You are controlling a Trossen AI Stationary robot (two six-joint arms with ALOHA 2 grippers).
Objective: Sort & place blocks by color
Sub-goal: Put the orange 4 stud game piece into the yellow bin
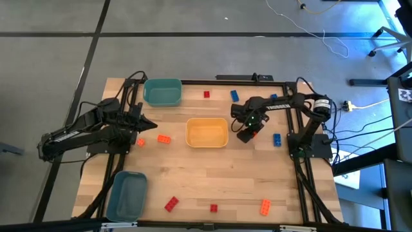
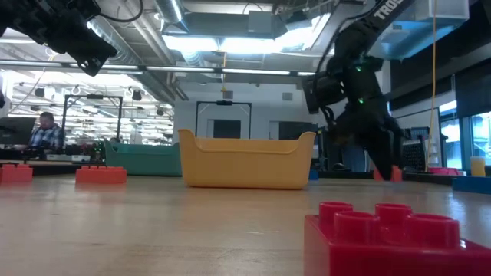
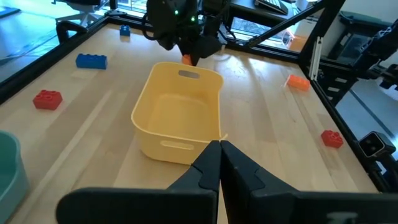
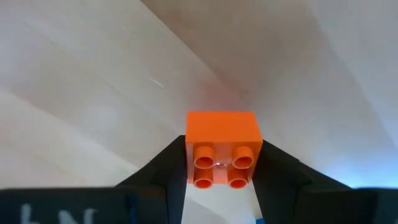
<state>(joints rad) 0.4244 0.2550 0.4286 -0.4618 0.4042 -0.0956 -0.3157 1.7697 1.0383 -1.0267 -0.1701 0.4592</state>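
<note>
My right gripper (image 1: 250, 133) (image 4: 222, 160) is shut on a small orange four-stud block (image 4: 222, 149) (image 1: 253, 133), just right of the yellow-orange bin (image 1: 206, 133) (image 3: 178, 112). The left wrist view shows that block (image 3: 186, 59) beyond the bin's far wall. My left gripper (image 1: 147, 122) (image 3: 219, 157) is shut on nothing and hangs over the table to the left of that bin. Loose blocks lie flat on the table: two orange (image 1: 163, 138) (image 1: 140, 142), a red (image 1: 206, 94), blues (image 1: 234, 95) (image 1: 277, 139), two reds (image 1: 170, 204) (image 1: 214, 207) and an orange (image 1: 264, 206). My right gripper pinches the orange block by two opposite side faces (image 4: 188, 146), one finger (image 4: 165, 165) on each side, studs facing the wrist camera. The fingers slant steeply down at it (image 2: 393, 173). The block sits at table height; whether it rests on the wood I cannot tell.
A teal bin (image 1: 162, 91) stands at the far left and a blue bin (image 1: 127, 193) at the near left corner. A red block (image 2: 383, 238) sits close to the low camera. Bare wood lies between the yellow-orange bin and the near row of blocks.
</note>
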